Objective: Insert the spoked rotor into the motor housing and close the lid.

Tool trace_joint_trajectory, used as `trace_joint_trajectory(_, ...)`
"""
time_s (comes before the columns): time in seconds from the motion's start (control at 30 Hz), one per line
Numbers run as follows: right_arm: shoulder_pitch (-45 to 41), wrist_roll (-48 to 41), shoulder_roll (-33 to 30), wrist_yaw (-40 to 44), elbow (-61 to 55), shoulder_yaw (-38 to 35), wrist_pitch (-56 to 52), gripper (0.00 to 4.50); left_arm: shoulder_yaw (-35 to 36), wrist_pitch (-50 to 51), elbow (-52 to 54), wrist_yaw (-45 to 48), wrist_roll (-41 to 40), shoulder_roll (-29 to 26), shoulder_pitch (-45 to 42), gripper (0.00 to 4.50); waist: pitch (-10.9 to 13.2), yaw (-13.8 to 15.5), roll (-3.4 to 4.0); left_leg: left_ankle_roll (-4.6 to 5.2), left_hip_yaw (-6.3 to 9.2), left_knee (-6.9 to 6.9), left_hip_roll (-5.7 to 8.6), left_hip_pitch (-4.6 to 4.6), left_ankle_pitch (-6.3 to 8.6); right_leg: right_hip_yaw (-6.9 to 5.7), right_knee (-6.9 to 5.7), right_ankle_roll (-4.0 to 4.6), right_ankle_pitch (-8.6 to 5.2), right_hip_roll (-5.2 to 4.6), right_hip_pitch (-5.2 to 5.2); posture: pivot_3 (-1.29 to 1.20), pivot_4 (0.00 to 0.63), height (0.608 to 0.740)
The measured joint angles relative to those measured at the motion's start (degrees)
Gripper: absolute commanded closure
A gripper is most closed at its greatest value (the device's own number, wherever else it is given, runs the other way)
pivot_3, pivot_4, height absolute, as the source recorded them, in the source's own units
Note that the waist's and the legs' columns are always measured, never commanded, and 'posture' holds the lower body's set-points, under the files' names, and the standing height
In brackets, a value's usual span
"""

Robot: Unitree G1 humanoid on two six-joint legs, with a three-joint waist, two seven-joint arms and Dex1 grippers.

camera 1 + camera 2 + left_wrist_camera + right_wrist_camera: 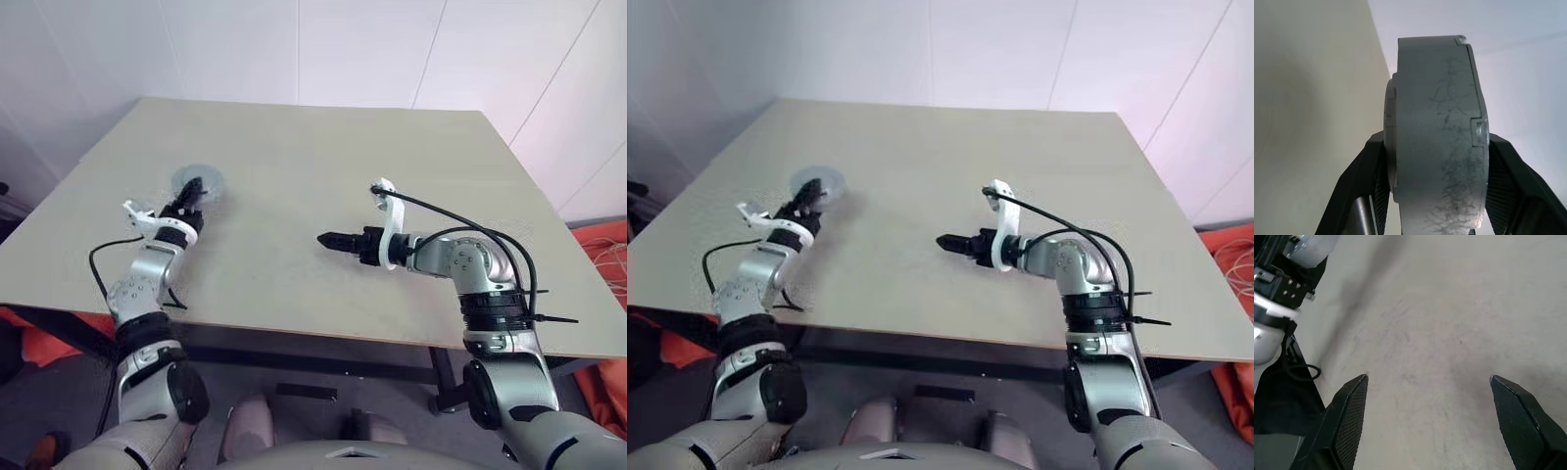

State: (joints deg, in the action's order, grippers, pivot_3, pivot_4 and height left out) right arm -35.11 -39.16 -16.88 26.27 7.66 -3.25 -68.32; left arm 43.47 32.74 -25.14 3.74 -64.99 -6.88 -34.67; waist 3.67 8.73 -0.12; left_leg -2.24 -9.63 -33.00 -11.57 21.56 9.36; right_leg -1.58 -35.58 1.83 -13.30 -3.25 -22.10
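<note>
One grey round thing (1437, 137), thick and scuffed, stood edge-on in your left pincer (192, 203), clamped between both fingers (1366, 181) at about ten o'clock on the surface (323, 166). I judged it the closed motor assembly, though from the head views it was too blurred to say which part. Your right pincer (327, 239) hung near the centre, jaws spread wide, holding nothing. The step looked near its end; next you needed to set the piece down flat and let go.
</note>
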Motion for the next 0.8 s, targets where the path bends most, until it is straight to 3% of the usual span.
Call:
trace_joint_trajectory(0.3,-0.1,0.5,0.1,0.4,-1.5,0.0,-0.2,0.0,5.2,-6.1,-11.0,-6.0,-1.5,0.6,-2.7,2.36,0.0,0.0,-0.15,0.02,0.29,-0.12,0.04,0.12,0.01,-0.06,0.0,-0.05,0.04,-0.02,0.0,0.0,0.0,0.74)
trace_joint_trajectory(0.73,-0.3,0.9,0.3,0.0,-1.7,-0.3,-2.4,0.0,6.5,-8.5,-11.2,-12.0,-2.1,1.3,-4.3,2.36,0.0,-0.1,-0.18,0.02,0.7,-0.13,0.1,0.11,0.01,-0.06,-0.01,-0.07,0.06,-0.03,0.05,0.0,0.0,0.74)
trace_joint_trajectory(0.8,-0.3,0.9,0.4,-0.1,-1.7,-0.3,-2.5,0.0,6.6,-8.1,-9.8,-12.5,-3.0,2.1,-4.1,1.65,0.0,0.0,-0.18,0.02,0.71,-0.13,0.12,0.11,0.01,-0.06,-0.01,-0.07,0.06,-0.04,0.05,0.0,0.0,0.74)
